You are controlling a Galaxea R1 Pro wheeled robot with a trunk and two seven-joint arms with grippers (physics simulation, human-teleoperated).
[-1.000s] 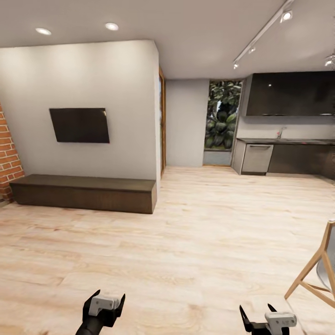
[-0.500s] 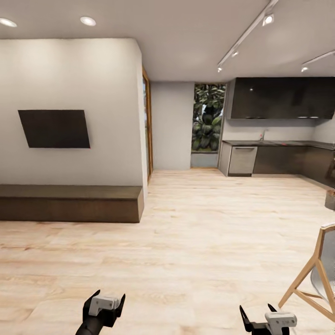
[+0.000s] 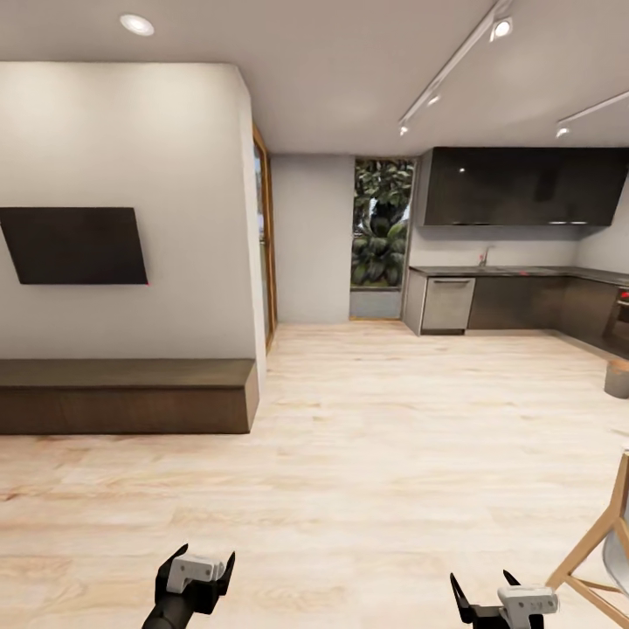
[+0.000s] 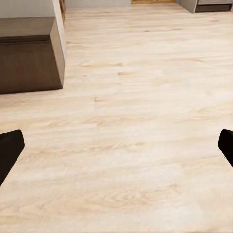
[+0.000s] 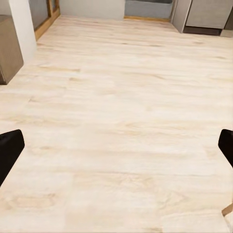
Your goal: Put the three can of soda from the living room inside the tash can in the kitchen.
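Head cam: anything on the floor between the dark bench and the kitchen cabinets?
In the head view, pale wood floor runs bare from the dark bench to the kitchen cabinets; nothing stands on that stretch.

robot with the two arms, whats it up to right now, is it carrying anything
Nothing is being handled at the moment. The robot is out on the pale wood floor of an open room, facing the kitchen with its dark cabinets at the far right. The left tool and the right tool are low in front, both open and empty, with bare floor between the fingers in each wrist view. A wall-mounted TV above a long dark bench stands at the left. A small bucket-like thing sits at the right edge, too cut off to identify.
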